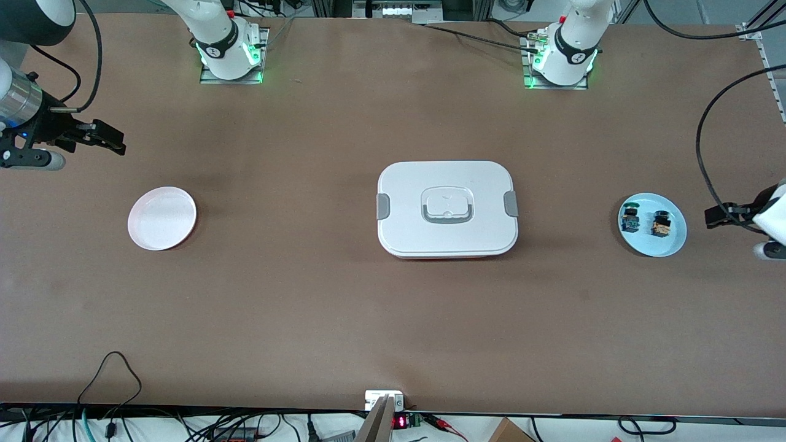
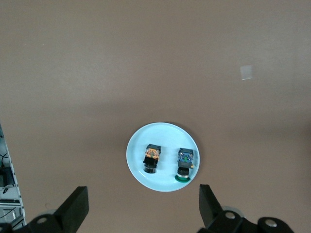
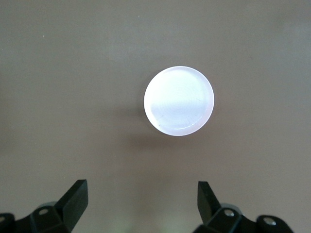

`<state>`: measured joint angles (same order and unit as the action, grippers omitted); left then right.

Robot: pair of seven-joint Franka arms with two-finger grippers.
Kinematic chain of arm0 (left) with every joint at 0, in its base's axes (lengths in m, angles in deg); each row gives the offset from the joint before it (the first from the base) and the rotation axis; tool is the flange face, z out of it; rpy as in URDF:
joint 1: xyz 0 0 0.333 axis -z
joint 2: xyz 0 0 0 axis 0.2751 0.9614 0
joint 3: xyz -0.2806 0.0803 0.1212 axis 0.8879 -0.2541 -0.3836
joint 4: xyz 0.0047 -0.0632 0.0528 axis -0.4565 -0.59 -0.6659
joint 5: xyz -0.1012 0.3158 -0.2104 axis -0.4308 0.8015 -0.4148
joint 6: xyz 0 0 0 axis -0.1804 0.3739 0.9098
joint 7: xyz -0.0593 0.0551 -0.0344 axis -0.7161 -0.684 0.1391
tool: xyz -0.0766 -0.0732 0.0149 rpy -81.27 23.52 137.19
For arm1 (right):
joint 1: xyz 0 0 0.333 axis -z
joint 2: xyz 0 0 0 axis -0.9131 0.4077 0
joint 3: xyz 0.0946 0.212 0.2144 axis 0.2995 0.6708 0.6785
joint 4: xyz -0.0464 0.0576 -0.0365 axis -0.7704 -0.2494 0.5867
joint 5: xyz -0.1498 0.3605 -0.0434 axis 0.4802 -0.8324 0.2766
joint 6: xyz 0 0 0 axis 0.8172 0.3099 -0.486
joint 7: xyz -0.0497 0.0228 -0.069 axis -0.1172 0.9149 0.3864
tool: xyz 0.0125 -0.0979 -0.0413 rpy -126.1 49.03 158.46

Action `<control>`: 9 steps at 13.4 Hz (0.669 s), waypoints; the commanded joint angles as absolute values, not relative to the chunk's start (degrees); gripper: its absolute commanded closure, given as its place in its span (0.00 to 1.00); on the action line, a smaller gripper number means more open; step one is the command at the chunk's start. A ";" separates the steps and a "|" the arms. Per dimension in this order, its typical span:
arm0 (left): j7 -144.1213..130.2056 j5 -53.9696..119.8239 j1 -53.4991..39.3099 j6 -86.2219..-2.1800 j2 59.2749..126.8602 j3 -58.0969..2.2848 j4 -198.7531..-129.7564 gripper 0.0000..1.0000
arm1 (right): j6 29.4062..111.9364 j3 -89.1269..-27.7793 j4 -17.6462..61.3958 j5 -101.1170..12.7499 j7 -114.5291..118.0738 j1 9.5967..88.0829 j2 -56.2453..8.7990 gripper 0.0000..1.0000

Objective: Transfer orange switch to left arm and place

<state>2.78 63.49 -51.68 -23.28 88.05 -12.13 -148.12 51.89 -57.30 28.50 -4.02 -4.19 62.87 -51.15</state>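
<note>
Both pairs of jaws stand wide apart and empty. The left gripper [image 2: 142,208] hangs at the frame's right edge, half cut off, over bare table beside the blue plate [image 1: 672,244], where the orange switch [image 1: 661,224] lies next to the green switch [image 1: 630,218]. The right gripper [image 1: 112,140] hangs at upper left, above the pink plate [image 1: 162,218]. The box [image 1: 447,209] fills mid-frame, with open table around it.
</note>
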 commanded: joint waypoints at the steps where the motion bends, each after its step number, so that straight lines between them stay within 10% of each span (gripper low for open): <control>1: 3.89 62.40 -51.92 -16.27 88.98 -8.72 -141.38 0.00 | 52.08 -58.10 28.94 -5.05 -3.17 62.60 -51.32 0.00; 9: 1.69 55.72 -45.63 -9.57 79.24 -10.16 -140.92 0.00 | 49.45 -57.93 19.10 -5.32 -3.08 62.51 -47.10 0.00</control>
